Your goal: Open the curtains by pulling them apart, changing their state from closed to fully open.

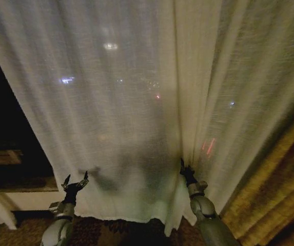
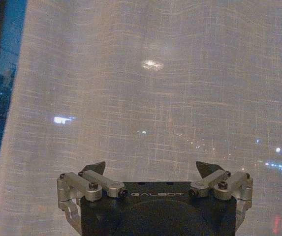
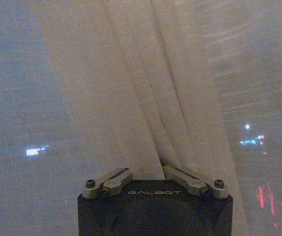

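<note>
While the curtains (image 1: 136,102) hang across most of the frame, your right gripper (image 1: 184,169) has jaws pinched on a bunched fold at lower centre-right. Left gripper (image 1: 76,181), lower left, jaws wide & empty, near the panel's outer edge w/ dark window (image 1: 3,113) beyond.

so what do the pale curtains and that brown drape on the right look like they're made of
The curtains look like thin sheer woven fabric, matte cream: city lights glow through and a loose weave grid shows. The right gripper is shut on a bunched fold of them; the left gripper is open in front of them. The brown drape seems a thicker, opaque cloth with a faint golden sheen; exact fibre unclear.
</note>
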Controlling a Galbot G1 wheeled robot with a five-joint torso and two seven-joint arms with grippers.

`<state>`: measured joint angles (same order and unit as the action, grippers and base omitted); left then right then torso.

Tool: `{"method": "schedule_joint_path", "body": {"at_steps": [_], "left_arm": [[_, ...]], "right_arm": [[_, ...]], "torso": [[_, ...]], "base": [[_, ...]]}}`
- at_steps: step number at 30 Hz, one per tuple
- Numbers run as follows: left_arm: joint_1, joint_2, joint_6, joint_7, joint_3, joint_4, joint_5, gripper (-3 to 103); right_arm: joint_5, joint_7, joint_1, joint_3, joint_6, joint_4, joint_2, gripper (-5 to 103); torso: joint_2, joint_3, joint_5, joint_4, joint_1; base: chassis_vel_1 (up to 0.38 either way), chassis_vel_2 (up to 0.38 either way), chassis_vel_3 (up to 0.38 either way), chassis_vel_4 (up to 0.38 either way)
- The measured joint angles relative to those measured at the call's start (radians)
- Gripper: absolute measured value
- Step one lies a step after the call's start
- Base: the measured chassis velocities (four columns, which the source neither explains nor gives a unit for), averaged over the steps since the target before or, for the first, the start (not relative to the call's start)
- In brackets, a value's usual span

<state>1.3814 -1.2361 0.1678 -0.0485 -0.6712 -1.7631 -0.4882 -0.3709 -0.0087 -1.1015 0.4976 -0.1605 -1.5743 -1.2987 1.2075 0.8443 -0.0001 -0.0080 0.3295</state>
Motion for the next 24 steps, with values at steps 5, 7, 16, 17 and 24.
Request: {"method": "schedule_joint_path", "body": {"at_steps": [5,7,16,17,24], "left_arm": [[0.000,0.000,0.000,0.000,0.000,0.000,0.000,100],[0.000,0.000,0.000,0.000,0.000,0.000,0.000,100],[0.000,0.000,0.000,0.000,0.000,0.000,0.000,100],[0.000,0.000,0.000,0.000,0.000,0.000,0.000,100],[0.000,0.000,0.000,0.000,0.000,0.000,0.000,100]], "right_arm": [[-0.002,0.000,-0.005,0.000,0.000,-0.006,-0.002,0],[-0.004,0.001,-0.007,0.000,0.000,-0.009,-0.003,0],[-0.002,0.002,-0.024,0.006,-0.013,-0.016,-0.003,0],[-0.002,0.002,-0.024,0.006,-0.013,-0.016,-0.003,0],[0.013,0.016,-0.027,0.008,-0.033,-0.017,-0.003,0]], "torso": [[0.000,0.000,0.0001,-0.0001,0.000],[0.000,0.000,0.0001,-0.0001,0.000],[0.000,0.000,-0.0002,0.0000,0.000],[0.000,0.000,-0.0002,0.0000,0.000],[0.000,0.000,0.0002,-0.0004,0.000]], "base": [[-0.350,-0.364,0.349,0.355],[-0.357,-0.359,0.351,0.346],[-0.357,-0.352,0.349,0.347],[-0.379,-0.343,0.369,0.344],[-0.311,-0.305,0.307,0.293]]}}
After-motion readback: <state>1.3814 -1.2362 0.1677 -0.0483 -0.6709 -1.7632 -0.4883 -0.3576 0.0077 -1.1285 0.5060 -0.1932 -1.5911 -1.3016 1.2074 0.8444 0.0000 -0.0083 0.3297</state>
